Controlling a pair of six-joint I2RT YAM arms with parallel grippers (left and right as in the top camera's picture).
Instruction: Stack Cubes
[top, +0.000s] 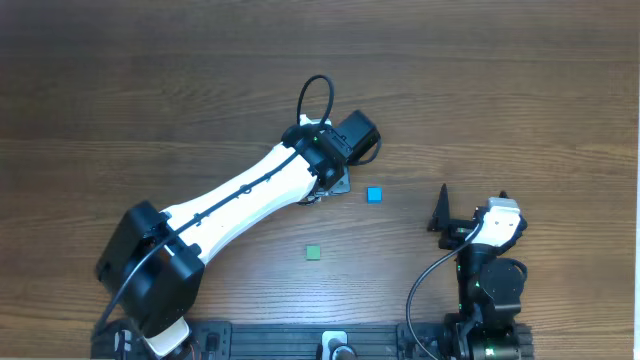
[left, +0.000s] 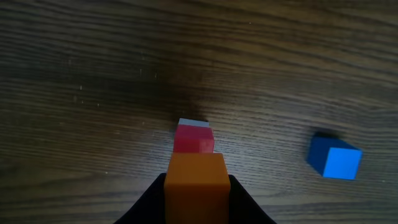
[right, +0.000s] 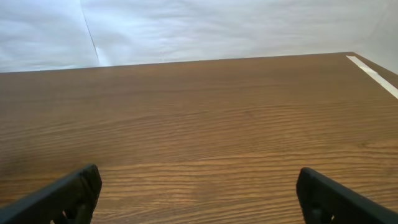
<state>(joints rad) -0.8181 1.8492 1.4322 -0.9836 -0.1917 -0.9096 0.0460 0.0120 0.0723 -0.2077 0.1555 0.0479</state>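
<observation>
Orange cube (left: 196, 183) sat clamped in my left gripper (left: 196, 208), just short of the red cube (left: 194, 138). I judged aligning and lowering came next. Right gripper (right: 199, 196) gaped.

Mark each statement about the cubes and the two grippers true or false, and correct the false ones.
1. The left gripper holds the orange cube. True.
2. The right gripper grips the blue cube. False: it is open and empty; the blue cube lies on the table.
3. The green cube sits on the blue cube. False: they lie apart on the table.
4. A red cube is close to the orange cube. True.
</observation>
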